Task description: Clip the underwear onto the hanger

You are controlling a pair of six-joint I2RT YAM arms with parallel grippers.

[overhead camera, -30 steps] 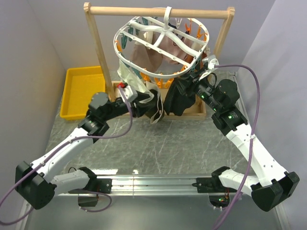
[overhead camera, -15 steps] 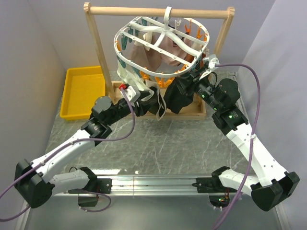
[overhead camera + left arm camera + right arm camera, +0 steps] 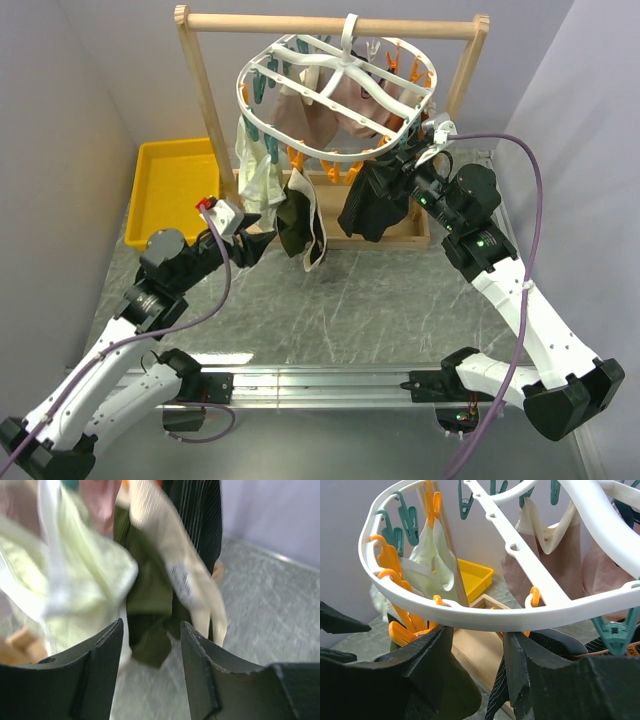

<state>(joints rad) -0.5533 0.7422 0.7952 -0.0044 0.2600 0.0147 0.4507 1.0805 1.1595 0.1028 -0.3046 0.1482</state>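
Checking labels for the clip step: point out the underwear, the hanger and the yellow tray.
underwear [image 3: 292, 222]: top view, hanging dark green fabric
hanger [image 3: 345, 157]: top view, near white rim
yellow tray [image 3: 168, 195]: top view, bare floor inside

You have pale lilac walls [image 3: 60, 120] around a grey marbled surface [image 3: 350, 300]; a wooden rail frame [image 3: 300, 22] stands at the back; a yellow tray [image 3: 170, 195] sits left.
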